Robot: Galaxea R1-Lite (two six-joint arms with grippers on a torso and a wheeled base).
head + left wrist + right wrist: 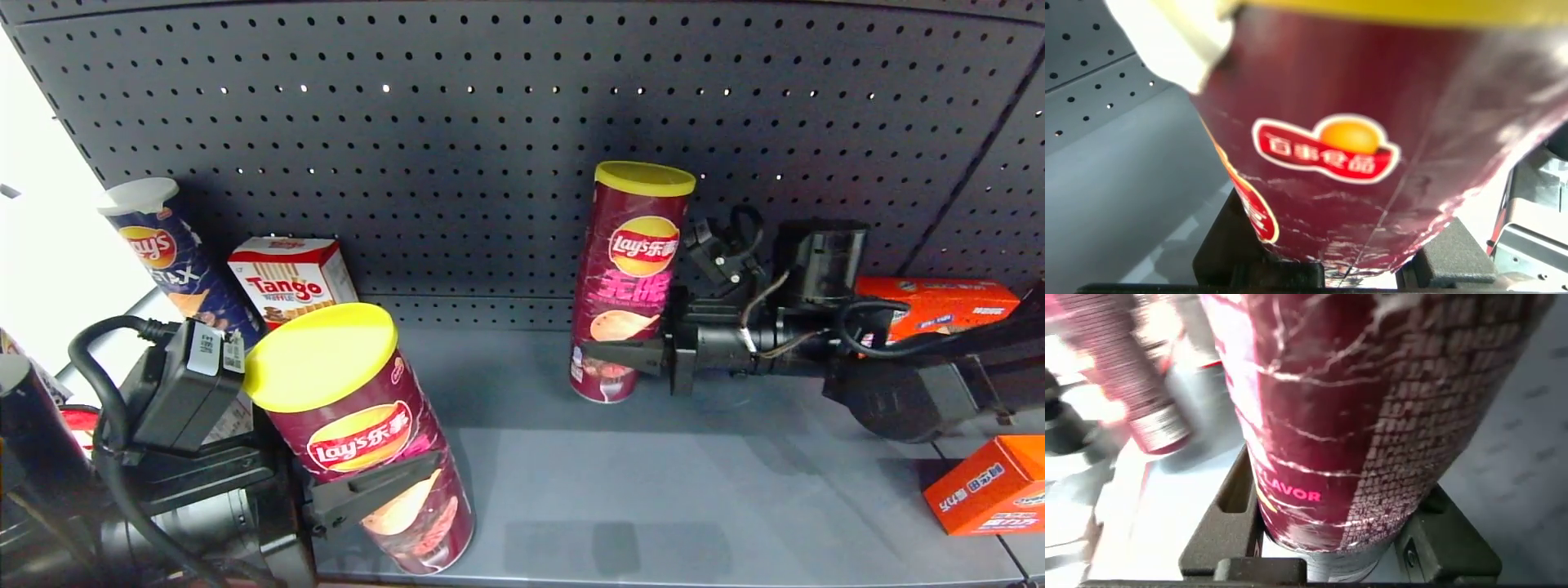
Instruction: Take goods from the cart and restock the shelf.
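Two maroon chip cans with yellow lids are in hand. My left gripper (pixel 371 498) is shut on one can (pixel 367 433), tilted, at the shelf's front left; up close this can (pixel 1364 155) sits between the fingers (pixel 1229 245). My right gripper (pixel 624 355) is shut on the other can (pixel 629 278), which stands nearly upright with its base on the grey shelf (pixel 653 490) near the pegboard. In the right wrist view that can (pixel 1372 416) is clamped low on its body, and the left arm's can (pixel 1127 376) shows farther off.
A blue chip can (pixel 167 253) and a white-and-red wafer box (pixel 290 278) stand at the back left of the shelf. Orange boxes lie at the right, one by the back panel (pixel 939 306) and one near the front (pixel 988 486). Bare shelf lies between the two held cans.
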